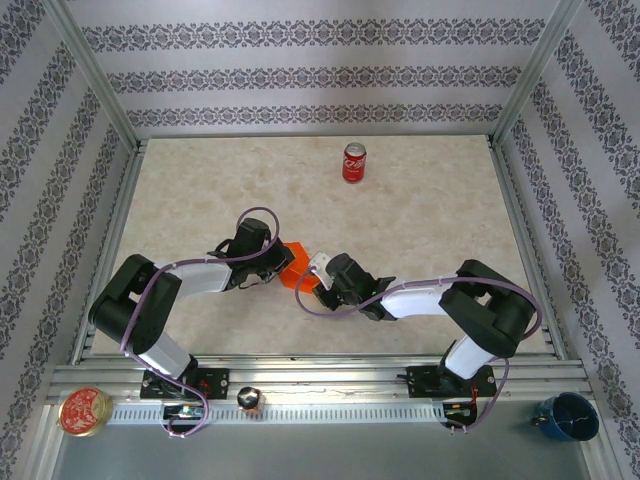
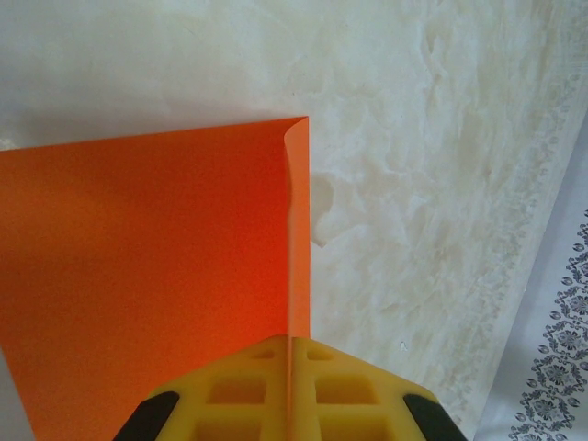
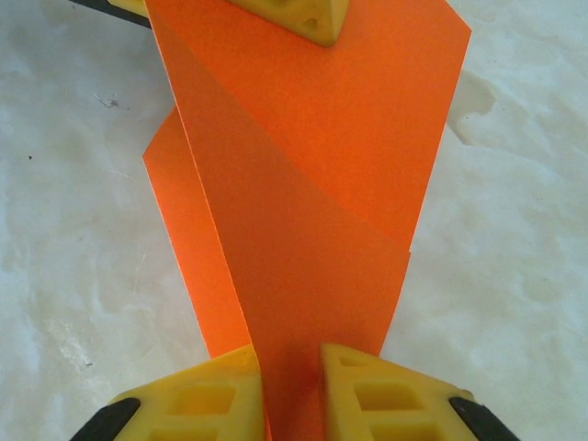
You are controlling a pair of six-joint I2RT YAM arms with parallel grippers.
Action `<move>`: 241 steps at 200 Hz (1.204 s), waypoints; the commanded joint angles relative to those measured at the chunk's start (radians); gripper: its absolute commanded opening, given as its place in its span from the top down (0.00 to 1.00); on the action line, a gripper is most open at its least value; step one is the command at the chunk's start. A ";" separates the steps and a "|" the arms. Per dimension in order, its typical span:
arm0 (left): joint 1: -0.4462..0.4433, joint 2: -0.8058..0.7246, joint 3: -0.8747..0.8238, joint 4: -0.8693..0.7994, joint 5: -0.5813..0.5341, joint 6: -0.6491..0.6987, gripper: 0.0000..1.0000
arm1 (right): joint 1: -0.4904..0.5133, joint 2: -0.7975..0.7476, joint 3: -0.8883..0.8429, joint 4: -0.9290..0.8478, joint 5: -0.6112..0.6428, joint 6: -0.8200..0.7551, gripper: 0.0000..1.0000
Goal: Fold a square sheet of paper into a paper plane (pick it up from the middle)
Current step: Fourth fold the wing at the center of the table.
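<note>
Where the two arms meet in the middle of the table (image 1: 420,210), the orange paper (image 1: 294,262) sits between them. It is partly folded. From the top view it is a small orange patch with an arm on each side, and most of it is hidden by the arms. The left gripper (image 2: 292,347) comes in from the left. Its yellow fingers (image 2: 243,390) are pressed together on a folded edge of the paper, and that edge runs straight up between them. From the left wrist view the paper (image 2: 156,276) spreads out flat to the left, and its far corner curls over a little. The right gripper (image 3: 292,363) comes in from the right. The paper (image 3: 312,184) goes down between its two yellow fingers (image 3: 207,395), and they are not pinching it yet, with a small gap still between them. In this view the paper shows a long slanted fold and layers on top of each other. A red soda can (image 1: 354,162) stands upright at the far side of the table, well apart from the paper. On the near rail are a round tin (image 1: 84,411) at the left and a blue cup (image 1: 565,416) at the right.
</note>
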 commanded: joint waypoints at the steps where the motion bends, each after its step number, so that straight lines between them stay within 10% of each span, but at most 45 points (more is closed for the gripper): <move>1: 0.012 -0.020 -0.001 0.033 0.012 -0.006 0.95 | 0.007 0.012 0.008 0.016 0.003 -0.001 0.82; 44: 0.012 -0.021 0.001 0.025 0.009 -0.004 0.94 | 0.005 0.003 0.004 0.021 -0.007 0.009 0.90; 140: 0.025 -0.181 -0.032 -0.130 -0.108 0.047 0.50 | -0.052 0.062 0.018 0.089 -0.197 0.267 1.00; 241: 0.032 -0.262 -0.105 -0.084 -0.100 0.070 0.68 | -0.159 0.149 0.052 0.169 -0.473 0.537 1.00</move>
